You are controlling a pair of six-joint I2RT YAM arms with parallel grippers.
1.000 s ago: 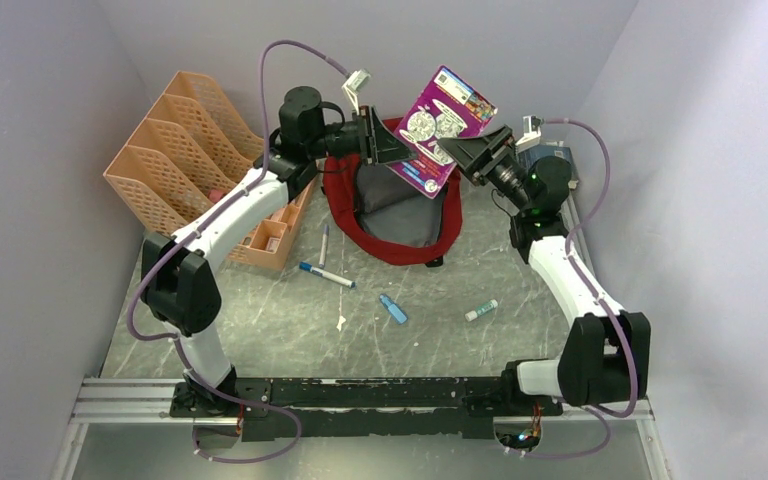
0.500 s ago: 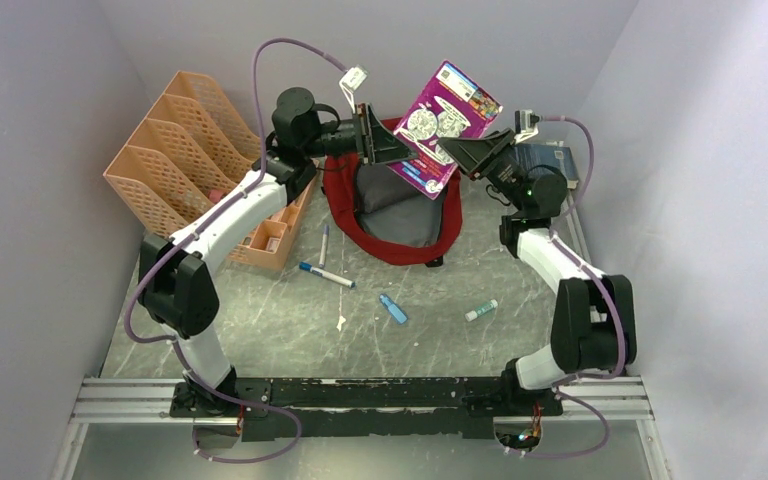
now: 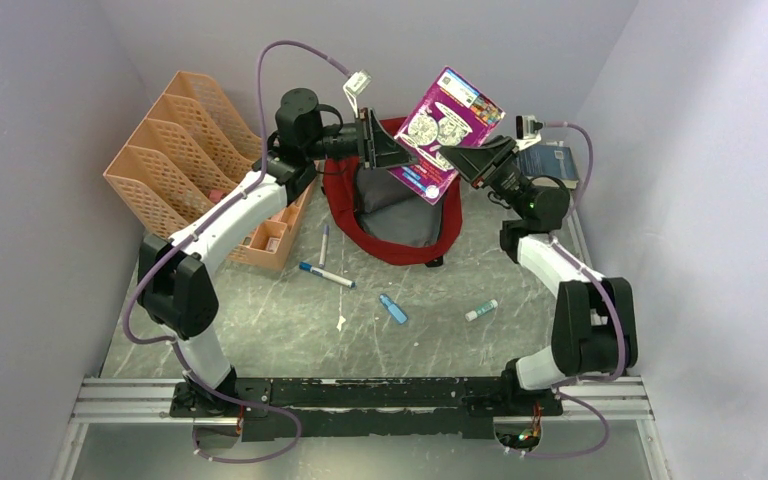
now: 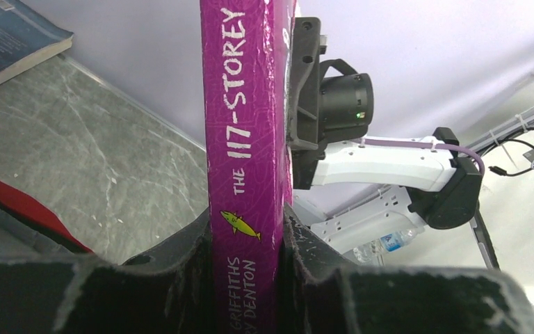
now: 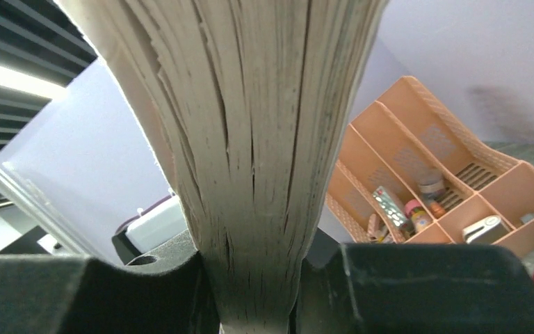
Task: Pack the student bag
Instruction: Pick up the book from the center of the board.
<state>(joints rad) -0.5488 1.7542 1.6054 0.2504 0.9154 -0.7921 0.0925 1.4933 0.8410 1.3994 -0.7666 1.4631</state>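
Purple book (image 3: 447,130): left end effector (image 3: 403,155) still pinches it, right end effector (image 3: 457,158) has just clamped on.

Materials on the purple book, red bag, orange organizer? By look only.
The purple book looks paperback: glossy card cover (sheen on the spine), matte yellowish paper pages. The student bag is soft woven fabric, probably nylon or polyester; it slumps and folds, matte red with a grey lining. The orange organizer is likely moulded plastic: rigid perforated walls, slight sheen.
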